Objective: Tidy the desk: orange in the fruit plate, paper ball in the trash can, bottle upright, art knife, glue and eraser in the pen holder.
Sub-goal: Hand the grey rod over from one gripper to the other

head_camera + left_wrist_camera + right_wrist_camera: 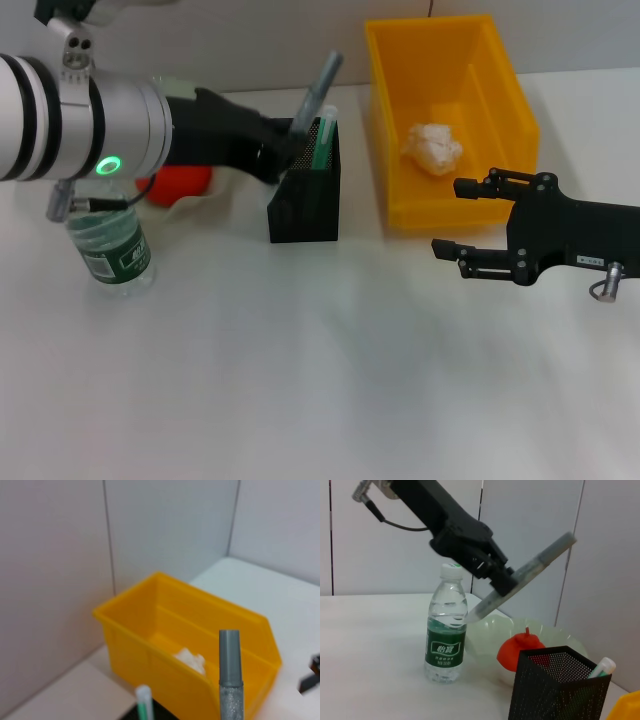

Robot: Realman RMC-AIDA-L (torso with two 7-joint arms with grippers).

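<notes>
Plain white desk (300, 380) with pale panel walls behind. Left tool (285, 150) reaches in from the left, clenched on a grey art knife (318, 95) tilted over the black pen holder (305, 205). Right tool (462, 215) hangs released, just near of the yellow trash can (385, 120) holding the paper ball (432, 147). Bottle (112, 250) upright at left, orange (180, 182) in the fruit plate (490, 630).

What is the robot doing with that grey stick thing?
It is tidying the desk. The left gripper holds a grey knife, tilted, above the pen holder, where a green-and-white stick already stands. The paper ball lies in the trash can, the orange sits in the fruit plate, and the bottle stands upright. The right gripper is open, beside the trash can.
</notes>
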